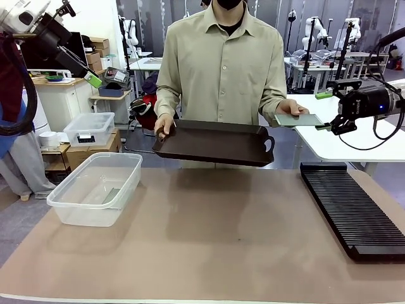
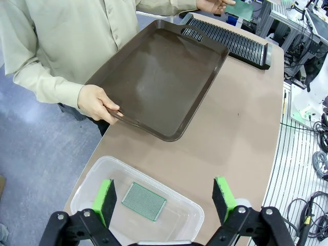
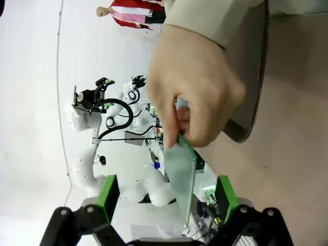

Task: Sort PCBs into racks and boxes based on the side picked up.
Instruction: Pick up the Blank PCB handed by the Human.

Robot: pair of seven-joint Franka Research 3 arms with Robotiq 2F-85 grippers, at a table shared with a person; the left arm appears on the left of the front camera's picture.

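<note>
Right gripper (image 1: 324, 111) wide open, holding nothing. PCB (image 1: 299, 119) held out by person's hand (image 1: 292, 109), in air past table's (image 1: 221, 247) far right corner, free end inside our jaws; contact we cannot tell.

Step, as we judge: take handover.
- centre board between jaws, close squarely on free end, clear of hand
- wait for release before pulling
- avoid tray (image 1: 215, 142) beside it
- rack (image 1: 354, 209) along right edge

Left gripper (image 2: 164, 193) wide, empty, above box (image 1: 82, 212) at left edge; second PCB (image 2: 144, 201) flat inside.
</note>
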